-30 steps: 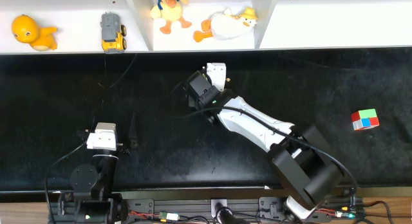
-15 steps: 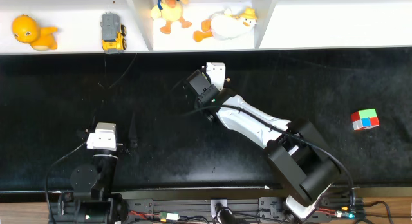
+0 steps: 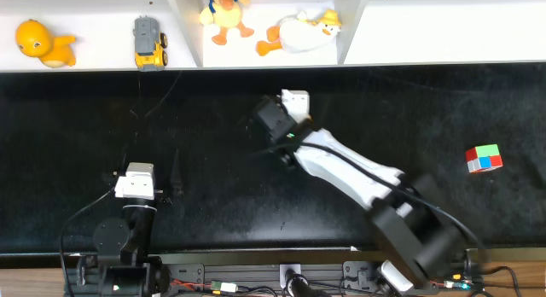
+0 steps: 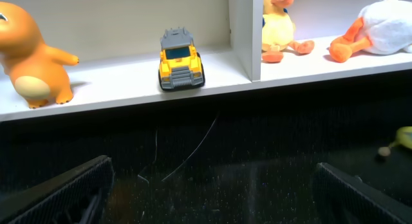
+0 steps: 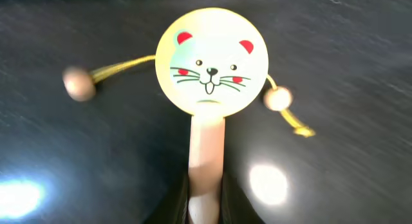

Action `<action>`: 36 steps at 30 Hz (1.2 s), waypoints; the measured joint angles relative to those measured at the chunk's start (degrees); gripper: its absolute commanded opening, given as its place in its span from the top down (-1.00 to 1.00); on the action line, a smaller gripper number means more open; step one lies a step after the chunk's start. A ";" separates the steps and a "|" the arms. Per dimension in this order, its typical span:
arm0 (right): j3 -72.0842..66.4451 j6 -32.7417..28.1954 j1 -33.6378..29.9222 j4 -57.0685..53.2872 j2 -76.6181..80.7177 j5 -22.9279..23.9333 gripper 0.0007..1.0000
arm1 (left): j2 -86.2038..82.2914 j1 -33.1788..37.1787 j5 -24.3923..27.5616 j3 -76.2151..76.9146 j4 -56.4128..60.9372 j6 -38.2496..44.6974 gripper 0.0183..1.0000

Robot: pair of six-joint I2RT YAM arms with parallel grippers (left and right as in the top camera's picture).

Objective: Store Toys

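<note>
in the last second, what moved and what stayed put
The right arm swung a little toward the top view's right, taking the right gripper with it, shut on the handle of the rattle drum. The right gripper closed on the handle in that time. The left gripper, the colour cube and the yellow truck on the shelf stayed put.

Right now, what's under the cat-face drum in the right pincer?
Black table mat lies below the cat-face drum. The patch directly behind its disc is covered, and the handle's end is hidden between the fingers of the right pincer.
</note>
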 measured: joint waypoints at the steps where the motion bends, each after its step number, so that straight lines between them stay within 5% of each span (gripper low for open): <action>1: -2.21 -0.22 -0.94 -0.52 -3.02 0.00 0.91 | 0.00 0.00 0.00 0.00 0.00 0.00 -1.00; 10: -14.12 -13.51 -16.96 -4.98 -29.03 -6.32 0.92 | 0.00 0.00 0.00 0.00 0.00 0.00 -0.99; 20: -12.02 -33.64 -38.03 -4.81 -30.08 -15.65 0.92 | 0.00 0.00 0.00 0.00 0.00 0.00 -1.00; 29: 4.37 -46.90 -40.94 -3.69 -18.53 -20.00 0.92 | 0.00 0.00 0.00 0.00 0.00 0.00 -1.00; 36: 12.92 -51.30 -40.94 -2.10 -6.99 -22.10 0.91 | 0.00 0.00 0.00 0.00 0.00 0.00 -1.00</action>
